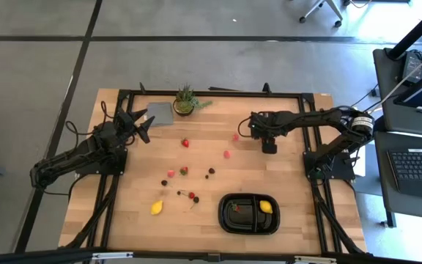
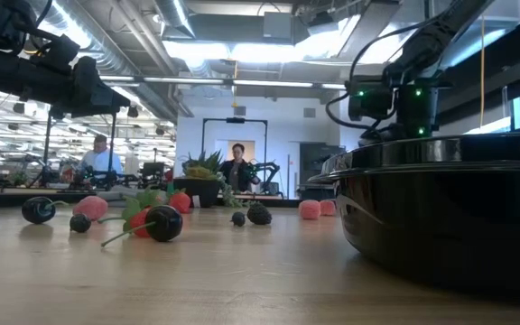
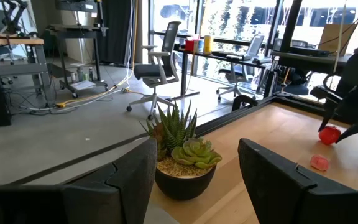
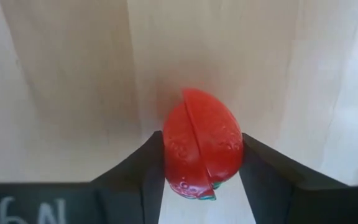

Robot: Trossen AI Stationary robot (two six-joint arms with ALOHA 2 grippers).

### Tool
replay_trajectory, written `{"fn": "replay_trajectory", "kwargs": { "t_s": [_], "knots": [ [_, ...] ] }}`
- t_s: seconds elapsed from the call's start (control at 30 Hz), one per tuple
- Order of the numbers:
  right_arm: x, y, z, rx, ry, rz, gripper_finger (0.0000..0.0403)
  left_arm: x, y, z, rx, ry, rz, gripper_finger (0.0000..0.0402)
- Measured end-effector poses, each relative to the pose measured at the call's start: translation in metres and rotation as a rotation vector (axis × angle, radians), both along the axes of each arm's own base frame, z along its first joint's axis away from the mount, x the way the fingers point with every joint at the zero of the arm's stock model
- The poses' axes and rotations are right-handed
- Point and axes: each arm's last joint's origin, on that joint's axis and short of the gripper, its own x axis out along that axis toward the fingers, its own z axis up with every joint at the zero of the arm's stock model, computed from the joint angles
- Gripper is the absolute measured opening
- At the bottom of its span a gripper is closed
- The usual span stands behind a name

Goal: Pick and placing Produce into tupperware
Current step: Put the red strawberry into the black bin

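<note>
Two dark fingers of the right gripper are seen clamped on a glossy red plastic strawberry in both wrist views; overhead, that arm is stretched toward nine o'clock. The left gripper is held apart.

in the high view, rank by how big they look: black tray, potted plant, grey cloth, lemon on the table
1. black tray
2. potted plant and grey cloth, too alike to rank
3. lemon on the table

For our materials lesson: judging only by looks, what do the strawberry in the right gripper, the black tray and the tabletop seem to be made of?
Strawberry: probably moulded plastic, slightly glossy, with a seam line down its middle and dimpled skin.
Black tray: likely plastic, smooth and shiny, with light glinting along its rim in the low view.
Tabletop: wood, pale and matte, showing plank lines and grain.
The right gripper has a finger at either side of the strawberry.
</note>
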Motion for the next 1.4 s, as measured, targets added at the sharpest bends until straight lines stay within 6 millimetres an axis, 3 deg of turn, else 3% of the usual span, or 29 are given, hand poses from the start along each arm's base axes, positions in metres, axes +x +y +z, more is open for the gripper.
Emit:
{"fn": "replay_trajectory", "kwargs": {
  "t_s": [0.2, 0.4, 0.57, 0.73, 1.0, 1.27, 1.4],
  "knots": [
    [0.012, 0.001, 0.026, 0.12, -0.074, -0.203, 0.0172, 0.0, 0.0, 0.0, 0.0, 0.0, 0.001, 0.022],
    [0.046, 0.014, 0.077, 0.562, -0.309, -0.444, 0.0171, 0.0, 0.0, 0.0, 0.0, 0.0, 0.0, 0.022],
    [0.075, 0.06, 0.118, 0.73, -0.387, -0.427, 0.0171, 0.0, 0.0, 0.0, 0.0, 0.0, 0.0, 0.022],
    [0.085, 0.129, 0.139, 0.689, -0.417, -0.325, 0.0171, 0.0, 0.0, 0.0, 0.0, 0.0, 0.001, 0.022],
    [0.072, 0.211, 0.127, 0.605, -0.477, -0.398, 0.0171, 0.0, 0.0, 0.0, 0.0, 0.0, 0.0, 0.022],
    [0.066, 0.261, 0.084, 0.604, -0.434, -0.399, 0.0172, 0.0, 0.0, 0.0, 0.0, -0.001, 0.0, 0.022],
    [0.07, 0.276, 0.059, 0.569, -0.377, -0.379, 0.0172, 0.0, 0.0, 0.0, 0.0, 0.0, 0.0, 0.022]
  ]
}}
